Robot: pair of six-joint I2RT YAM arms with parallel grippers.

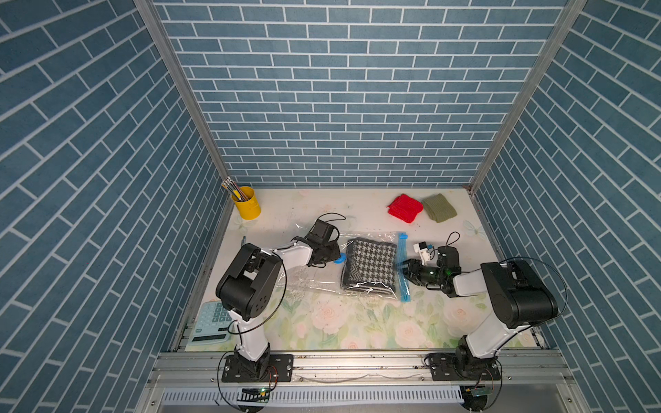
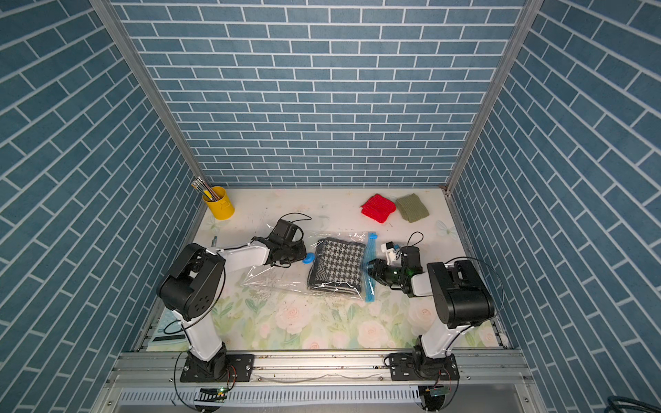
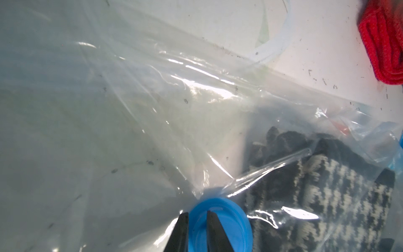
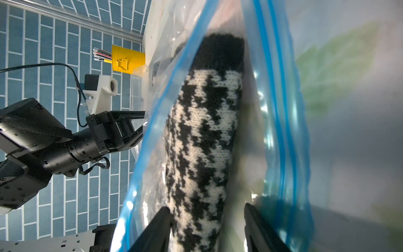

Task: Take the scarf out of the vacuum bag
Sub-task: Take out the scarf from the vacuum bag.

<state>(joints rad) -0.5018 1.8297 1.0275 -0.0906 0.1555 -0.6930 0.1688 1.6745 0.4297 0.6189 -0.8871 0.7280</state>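
The clear vacuum bag (image 1: 314, 282) (image 2: 264, 279) lies flat mid-table, its light-blue zip strip (image 1: 403, 271) (image 2: 370, 271) on the right. The houndstooth scarf (image 1: 370, 266) (image 2: 336, 266) (image 4: 205, 141) sits inside the bag, close to that strip. At the bag's left side my left gripper (image 1: 334, 255) (image 3: 197, 215) is shut on the rim of the round blue valve cap (image 1: 339, 258) (image 3: 229, 218). My right gripper (image 1: 400, 268) (image 4: 206, 207) is open inside the bag's mouth. Its jaws stand on either side of the scarf's edge, one finger against the knit.
A red knit piece (image 1: 405, 208) and an olive-green knit piece (image 1: 439, 207) lie at the back right. A yellow cup of pencils (image 1: 246, 202) stands at the back left. A calculator (image 1: 211, 323) lies by the left arm's base. Walls enclose three sides.
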